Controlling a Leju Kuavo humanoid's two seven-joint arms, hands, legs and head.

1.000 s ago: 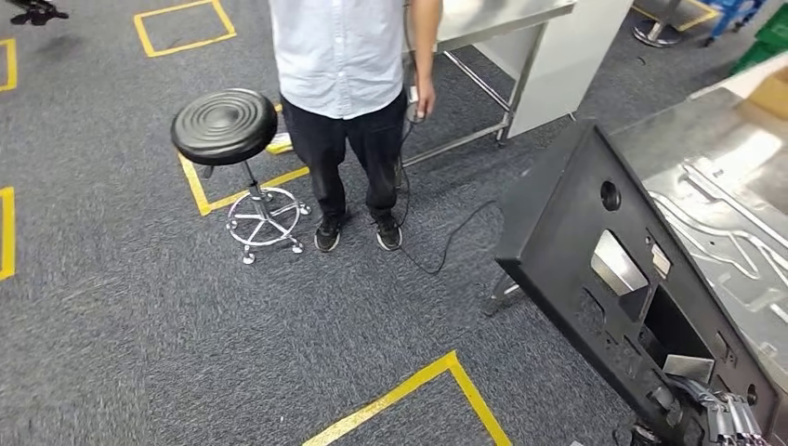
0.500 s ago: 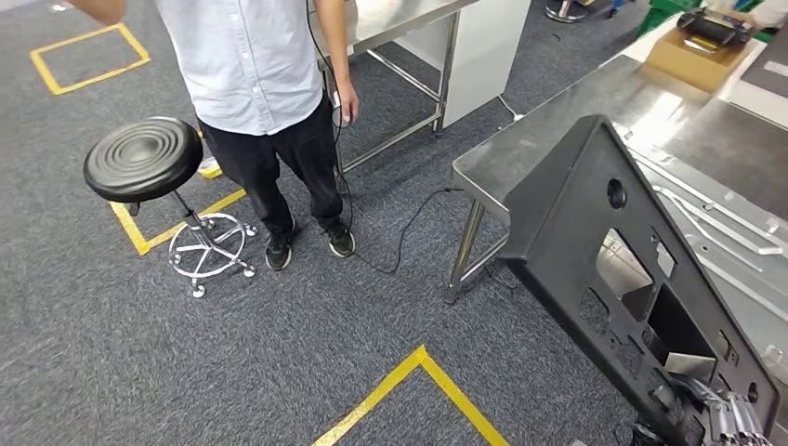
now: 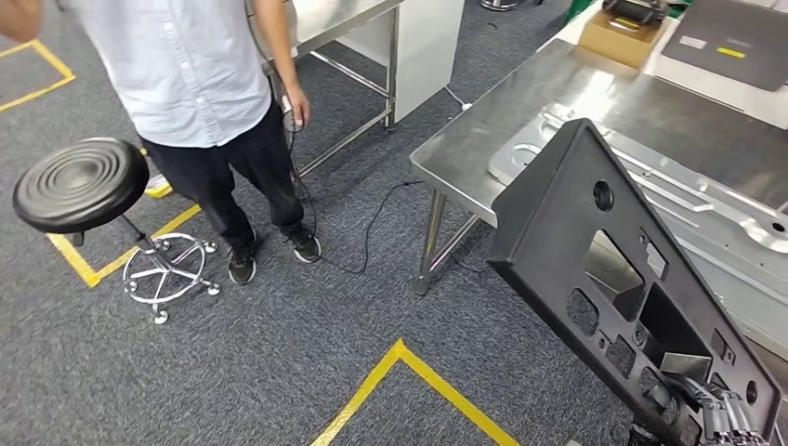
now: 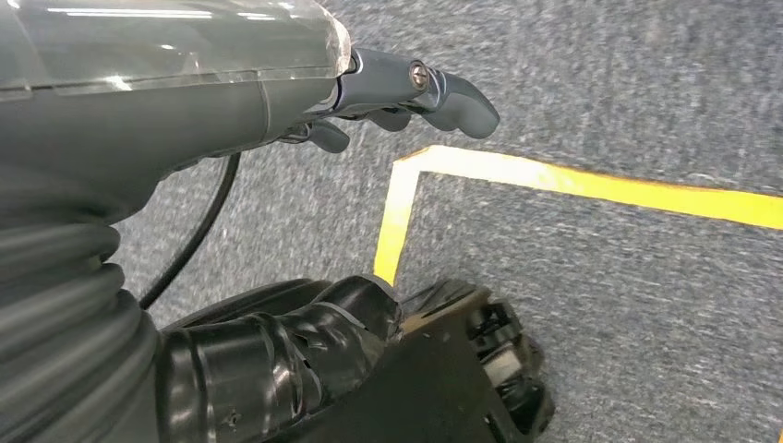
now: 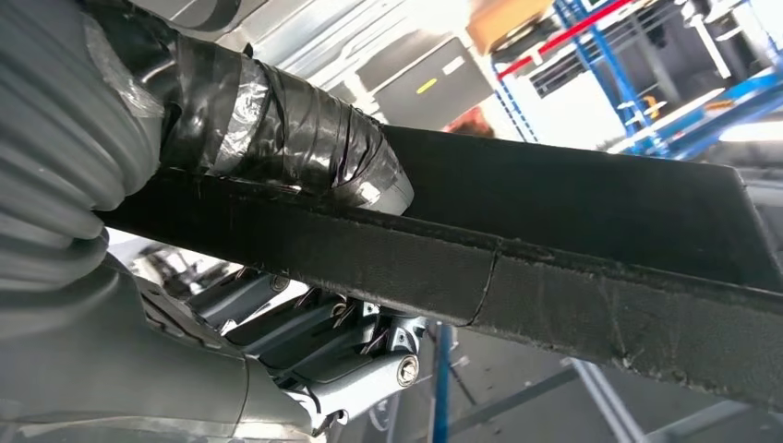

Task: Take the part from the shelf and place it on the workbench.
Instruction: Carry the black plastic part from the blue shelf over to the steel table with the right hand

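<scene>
Robot's carrying the part (image 3: 613, 279) now: a big black panel w/ cut-outs, tilted, filling the lower right of the head view. Right hand (image 3: 720, 416) is gripping its lower end at the bottom right corner of the frame. In the right wrist view the taped thumb (image 5: 295, 138) is pressing on the panel's top edge (image 5: 554, 268), w/ the silver-grey fingers (image 5: 360, 355) curling underneath, so it's clamping the edge between them.

Left hand (image 4: 406, 92) is hanging over the grey carpet (image 4: 646, 305) by a yellow floor line (image 4: 572, 180). Fingers look open w/ nothing in them, as far as the left wrist view is showing.

Workbench (image 3: 465, 149) is sitting upper right of the head view, steel top, already carrying a silver sheet-metal piece (image 3: 650, 177). The part's upper corner is overlapping the bench edge in the frame; can't tell if it's touching.

A person (image 3: 200, 84) is standing upper left, next to a black stool (image 3: 79, 181), cable (image 3: 372, 223) trailing on the floor.

Step, I'd say: transport leg, approaching the bench. Next up is probably closing in, swinging the panel over bare steel, clearing the silver piece, then lowering and letting go.
</scene>
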